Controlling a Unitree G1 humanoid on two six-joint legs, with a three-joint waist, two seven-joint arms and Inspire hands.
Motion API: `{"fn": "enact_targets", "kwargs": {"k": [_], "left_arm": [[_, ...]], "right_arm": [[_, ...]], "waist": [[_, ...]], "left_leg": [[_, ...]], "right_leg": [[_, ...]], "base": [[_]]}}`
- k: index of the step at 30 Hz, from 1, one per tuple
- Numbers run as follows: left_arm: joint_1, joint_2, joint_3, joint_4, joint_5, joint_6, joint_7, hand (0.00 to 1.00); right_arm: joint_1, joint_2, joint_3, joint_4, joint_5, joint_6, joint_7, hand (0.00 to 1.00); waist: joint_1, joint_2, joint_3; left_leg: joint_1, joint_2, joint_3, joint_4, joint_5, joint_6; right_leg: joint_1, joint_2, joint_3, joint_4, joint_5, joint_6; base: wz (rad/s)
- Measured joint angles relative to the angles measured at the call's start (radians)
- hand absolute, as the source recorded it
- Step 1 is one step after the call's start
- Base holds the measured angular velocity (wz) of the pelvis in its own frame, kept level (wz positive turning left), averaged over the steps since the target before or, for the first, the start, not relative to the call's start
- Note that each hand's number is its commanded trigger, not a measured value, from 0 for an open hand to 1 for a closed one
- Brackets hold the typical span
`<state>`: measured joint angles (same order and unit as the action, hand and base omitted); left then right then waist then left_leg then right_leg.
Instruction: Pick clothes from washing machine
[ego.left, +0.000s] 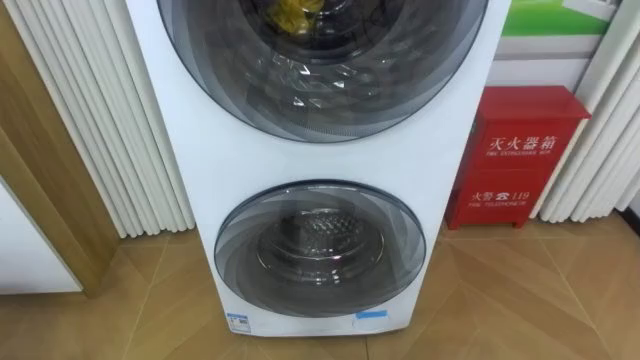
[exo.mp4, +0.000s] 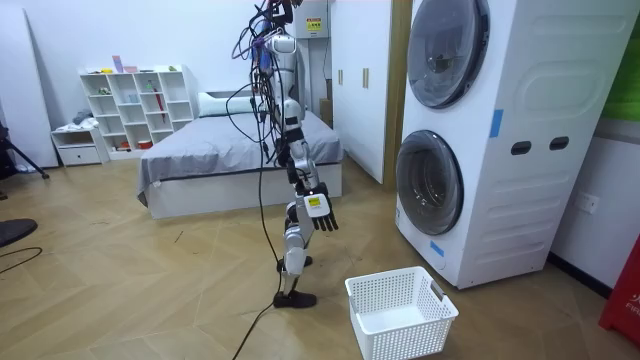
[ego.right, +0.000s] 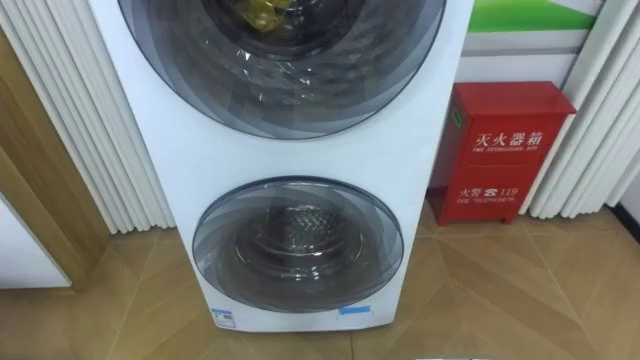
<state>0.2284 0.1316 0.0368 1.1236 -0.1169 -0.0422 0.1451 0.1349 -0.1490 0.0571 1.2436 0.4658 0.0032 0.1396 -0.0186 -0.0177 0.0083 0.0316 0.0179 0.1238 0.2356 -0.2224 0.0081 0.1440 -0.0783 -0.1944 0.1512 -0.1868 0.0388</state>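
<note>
You're facing the stacked washing machine (ego.left: 320, 160), and both of its round doors are closed. The yellow clothes (ego.left: 290, 12) lie behind the upper door's glass, near the middle. Your right hand (exo.mp4: 318, 212) hangs at your side, fingers loose and empty. A white basket (exo.mp4: 405, 335) stands at its five o'clock.

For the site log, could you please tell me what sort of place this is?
Probably a bedroom-style living space, perhaps a test flat: a bed, a white shelf unit, and a stacked washing machine with a laundry basket before it on a wooden floor.
</note>
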Motion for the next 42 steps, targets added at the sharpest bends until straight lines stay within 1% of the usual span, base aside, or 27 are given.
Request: {"fn": "enact_targets", "kwargs": {"k": [10, 14, 17, 19, 20, 23, 24, 25, 27, 28, 29, 30, 31, 33, 34, 35, 37, 39, 41, 42], "left_arm": [[-0.002, -0.001, 0.001, 0.002, 0.002, 0.000, -0.001, 0.00], [-0.003, -0.002, 0.001, 0.009, 0.001, 0.000, -0.010, 0.00], [0.001, -0.002, 0.000, 0.008, 0.001, 0.000, -0.015, 0.00], [0.001, -0.002, 0.000, -0.003, 0.001, 0.001, -0.024, 0.00], [0.001, -0.002, 0.001, -0.006, 0.001, 0.001, -0.027, 0.00], [-0.002, -0.001, 0.008, -0.004, 0.002, 0.000, -0.030, 0.00], [-0.001, -0.002, 0.029, -0.003, 0.002, 0.000, -0.032, 0.00], [-0.001, -0.001, 0.039, -0.003, 0.003, 0.000, -0.033, 0.00], [-0.006, 0.012, 0.043, -0.010, 0.004, -0.002, -0.041, 0.00], [-0.005, 0.020, 0.043, -0.008, 0.013, -0.002, -0.041, 0.00], [-0.007, 0.024, 0.044, -0.007, 0.024, -0.001, -0.041, 0.00], [-0.005, 0.029, 0.053, -0.013, 0.043, 0.002, -0.043, 0.00], [-0.004, 0.030, 0.065, -0.017, 0.048, 0.003, -0.045, 0.00], [-0.001, 0.039, 0.083, -0.026, 0.071, 0.017, -0.050, 0.00], [0.000, 0.041, 0.084, -0.026, 0.081, 0.021, -0.050, 0.00], [0.003, 0.042, 0.087, -0.027, 0.090, 0.032, -0.050, 0.00], [0.000, 0.041, 0.092, -0.027, 0.091, 0.054, -0.052, 0.00], [0.001, 0.042, 0.119, -0.033, 0.107, 0.068, -0.054, 0.00], [0.016, 0.042, 0.138, -0.046, 0.113, 0.070, -0.054, 0.00], [0.023, 0.044, 0.143, -0.048, 0.113, 0.074, -0.054, 0.00]], "right_arm": [[0.001, 0.000, -0.003, 0.002, -0.002, -0.001, 0.006, 0.00], [-0.003, 0.000, -0.004, 0.008, 0.001, -0.001, 0.005, 0.00], [-0.016, 0.000, -0.007, 0.010, 0.001, 0.001, 0.003, 0.00], [-0.036, -0.004, -0.013, -0.002, -0.002, 0.025, -0.016, 0.00], [-0.042, -0.006, -0.014, -0.009, -0.003, 0.028, -0.024, 0.00], [-0.057, -0.015, -0.055, -0.137, -0.017, 0.052, -0.065, 0.00], [-0.097, -0.020, -0.094, -0.160, -0.019, 0.051, -0.072, 0.00], [-0.124, -0.026, -0.111, -0.161, -0.019, 0.050, -0.075, 0.00], [-0.221, -0.059, -0.160, -0.178, -0.015, 0.043, -0.095, 0.00], [-0.257, -0.078, -0.170, -0.211, -0.007, 0.038, -0.110, 0.00], [-0.275, -0.089, -0.171, -0.218, 0.001, 0.034, -0.116, 0.00], [-0.299, -0.104, -0.189, -0.252, -0.001, 0.032, -0.131, 0.00], [-0.307, -0.110, -0.199, -0.274, 0.000, 0.032, -0.137, 0.00], [-0.339, -0.142, -0.209, -0.321, 0.000, 0.029, -0.148, 0.00], [-0.353, -0.149, -0.210, -0.323, 0.001, 0.031, -0.151, 0.00], [-0.381, -0.164, -0.219, -0.323, 0.001, 0.032, -0.160, 0.00], [-0.441, -0.187, -0.241, -0.323, 0.004, 0.033, -0.181, 0.00], [-0.472, -0.208, -0.241, -0.323, 0.013, 0.033, -0.181, 0.00], [-0.510, -0.219, -0.241, -0.323, 0.044, 0.033, -0.182, 0.00], [-0.530, -0.227, -0.241, -0.324, 0.058, 0.033, -0.183, 0.00]], "waist": [[-0.001, 0.002, 0.0003], [-0.001, 0.005, -0.0008], [-0.001, 0.006, -0.0003], [-0.001, 0.007, -0.0023], [-0.001, 0.002, -0.0015], [-0.001, -0.001, -0.0012], [-0.003, -0.004, 0.0006], [-0.004, -0.006, 0.0012], [-0.002, -0.016, 0.0049], [-0.001, -0.022, 0.0075], [0.000, -0.025, 0.0071], [0.003, -0.032, 0.0024], [0.008, -0.033, 0.0002], [0.032, -0.053, -0.0025], [0.037, -0.057, -0.0022], [0.042, -0.063, -0.0041], [0.052, -0.065, -0.0048], [0.057, -0.067, -0.0038], [0.059, -0.063, -0.0028], [0.060, -0.062, -0.0035]], "left_leg": [[0.003, 0.000, 0.001, 0.000, 0.000, 0.000], [0.005, 0.000, 0.000, 0.001, 0.000, 0.000], [0.010, 0.000, -0.003, 0.000, 0.000, 0.000], [0.008, 0.000, -0.005, 0.003, 0.000, 0.000], [0.008, 0.000, -0.006, 0.004, 0.000, 0.000], [0.007, 0.000, -0.006, 0.005, 0.001, -0.001], [0.007, 0.000, -0.005, 0.008, 0.001, -0.001], [0.007, 0.000, -0.006, 0.010, 0.001, -0.001], [0.000, -0.001, -0.011, 0.020, 0.000, 0.000], [-0.005, -0.003, -0.021, 0.023, 0.001, 0.001], [-0.006, -0.004, -0.023, 0.023, 0.001, 0.001], [-0.006, -0.005, -0.026, 0.022, 0.001, 0.001], [-0.006, -0.005, -0.029, 0.022, 0.001, 0.001], [-0.004, -0.007, -0.036, 0.027, 0.002, 0.001], [-0.008, -0.007, -0.041, 0.033, 0.002, 0.001], [-0.016, -0.009, -0.047, 0.040, 0.002, 0.001], [-0.017, -0.014, -0.049, 0.040, 0.002, 0.002], [-0.019, -0.015, -0.054, 0.039, 0.002, 0.002], [-0.020, -0.014, -0.057, 0.039, 0.002, 0.002], [-0.022, -0.015, -0.059, 0.038, 0.002, 0.002]], "right_leg": [[0.004, 0.000, -0.001, 0.000, 0.000, 0.000], [0.006, 0.000, -0.001, 0.000, 0.000, 0.000], [0.013, 0.000, -0.004, 0.000, 0.000, 0.000], [0.013, 0.000, -0.010, 0.000, 0.000, 0.000], [0.013, 0.000, -0.010, 0.000, 0.000, 0.000], [0.012, 0.000, -0.010, 0.003, 0.000, 0.000], [0.013, 0.000, -0.011, 0.002, 0.000, 0.000], [0.014, 0.000, -0.012, 0.002, 0.000, 0.000], [0.014, -0.001, -0.018, 0.004, 0.000, 0.000], [0.014, -0.002, -0.029, 0.004, 0.000, 0.000], [0.014, -0.003, -0.031, 0.004, 0.000, 0.000], [0.014, -0.003, -0.034, 0.003, 0.000, 0.000], [0.015, -0.003, -0.035, 0.003, 0.000, 0.000], [0.015, -0.003, -0.037, 0.003, 0.000, 0.000], [0.015, -0.003, -0.041, 0.004, 0.000, 0.000], [0.014, -0.006, -0.056, 0.007, 0.000, 0.000], [0.013, -0.009, -0.057, 0.006, 0.000, 0.000], [0.013, -0.009, -0.059, 0.005, 0.000, 0.000], [0.014, -0.008, -0.057, 0.004, 0.000, 0.000], [0.013, -0.008, -0.062, 0.003, 0.000, 0.000]], "base": [[0.00], [0.00], [0.02], [0.02], [0.00], [0.00], [0.00], [0.00], [0.11], [0.16], [0.15], [0.08], [0.09], [0.10], [0.17], [0.18], [0.08], [0.06], [0.05], [0.04]]}}
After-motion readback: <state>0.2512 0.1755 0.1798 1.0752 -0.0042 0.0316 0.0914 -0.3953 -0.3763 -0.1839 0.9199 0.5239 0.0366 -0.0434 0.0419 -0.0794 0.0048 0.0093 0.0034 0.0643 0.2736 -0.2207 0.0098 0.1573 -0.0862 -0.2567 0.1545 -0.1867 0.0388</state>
